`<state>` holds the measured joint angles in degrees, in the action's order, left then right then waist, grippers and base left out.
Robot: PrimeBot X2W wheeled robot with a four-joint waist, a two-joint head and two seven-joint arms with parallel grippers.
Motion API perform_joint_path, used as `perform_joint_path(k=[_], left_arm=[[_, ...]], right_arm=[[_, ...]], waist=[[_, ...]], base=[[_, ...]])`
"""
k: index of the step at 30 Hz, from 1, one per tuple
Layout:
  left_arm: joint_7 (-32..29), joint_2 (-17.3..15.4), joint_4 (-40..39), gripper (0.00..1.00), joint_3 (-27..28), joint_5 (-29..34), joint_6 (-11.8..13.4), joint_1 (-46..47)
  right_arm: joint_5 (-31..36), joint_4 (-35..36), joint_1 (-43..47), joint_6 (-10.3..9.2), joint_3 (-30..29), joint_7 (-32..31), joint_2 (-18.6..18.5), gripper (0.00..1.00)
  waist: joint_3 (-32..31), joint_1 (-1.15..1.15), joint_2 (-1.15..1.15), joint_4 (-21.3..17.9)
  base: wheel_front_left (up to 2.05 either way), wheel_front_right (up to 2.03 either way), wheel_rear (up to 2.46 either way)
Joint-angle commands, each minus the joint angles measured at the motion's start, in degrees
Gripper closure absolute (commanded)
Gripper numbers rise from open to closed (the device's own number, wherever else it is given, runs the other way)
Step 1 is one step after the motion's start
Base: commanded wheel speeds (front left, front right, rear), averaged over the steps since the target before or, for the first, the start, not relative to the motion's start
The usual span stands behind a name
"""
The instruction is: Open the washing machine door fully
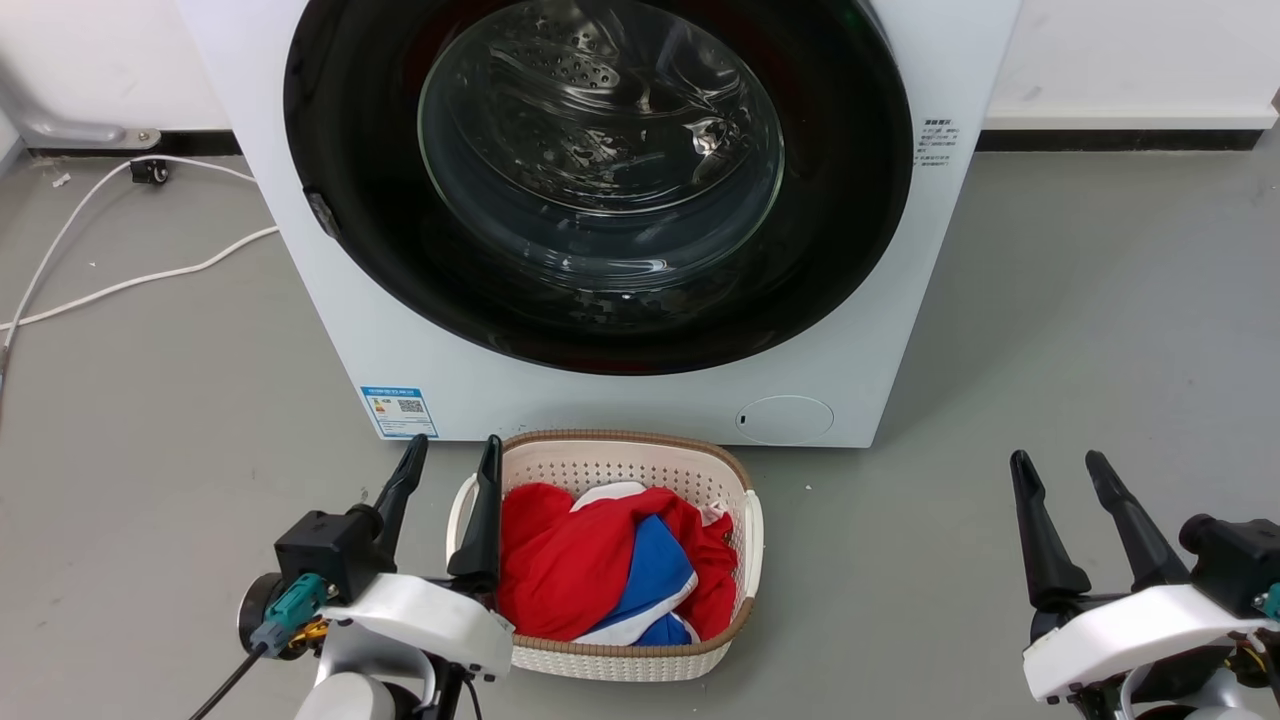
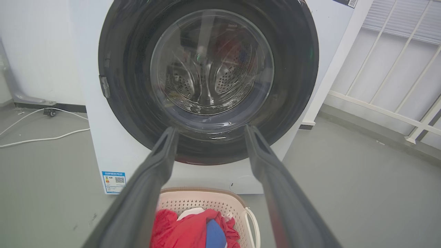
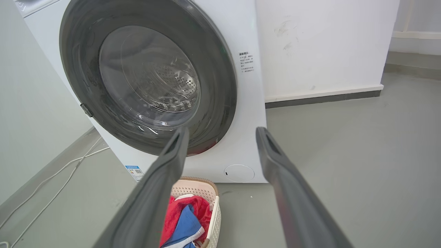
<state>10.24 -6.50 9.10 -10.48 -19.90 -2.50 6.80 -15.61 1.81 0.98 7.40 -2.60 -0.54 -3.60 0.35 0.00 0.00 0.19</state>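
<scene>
We log washing machine door (image 1: pixel 600 180) shut, opening seemingly unstarted. Spread and empty: left gripper (image 1: pixel 454 442), right gripper (image 1: pixel 1058 460). Next likely needs reaching door's right edge.

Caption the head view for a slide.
Left gripper and right gripper open, holding nothing, facing the closed washing machine door; a cream basket of red and blue clothes sits in front.

Left gripper (image 1: pixel 454 445): two long, tapered black fingers (image 1: pixel 483 520) are carried on a glossy white shell (image 1: pixel 420 615). A boxy black housing (image 1: pixel 325 550) is fitted with a teal connector (image 1: pixel 296 603), black cable (image 1: pixel 225 685) and gold-coloured ring (image 1: pixel 305 632). Right gripper (image 1: pixel 1057 462): matching black fingers, white shell and black housing are fitted.
</scene>
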Motion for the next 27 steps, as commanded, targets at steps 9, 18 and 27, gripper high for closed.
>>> perform_joint_path(k=[9,18,27], left_arm=[[1.7,-0.8,0.8,0.00,-1.2,5.4,1.0,1.1],[2.7,-0.6,2.1,0.00,-1.5,8.2,0.6,1.4],[3.9,0.6,4.3,0.00,-0.8,9.3,-0.8,1.4]], right_arm=[[6.0,1.4,0.8,0.12,-0.8,0.2,0.5,0.00],[8.7,1.4,1.2,0.12,-0.9,0.3,0.7,0.00],[10.9,1.8,1.6,0.14,-0.9,0.8,0.7,0.00]], waist=[[-0.2,0.00,0.00,0.0],[-0.4,0.00,0.00,0.0],[-0.6,0.00,0.00,0.2]], base=[[0.00,0.00,0.00],[0.00,0.00,0.00],[0.00,0.00,0.00]])
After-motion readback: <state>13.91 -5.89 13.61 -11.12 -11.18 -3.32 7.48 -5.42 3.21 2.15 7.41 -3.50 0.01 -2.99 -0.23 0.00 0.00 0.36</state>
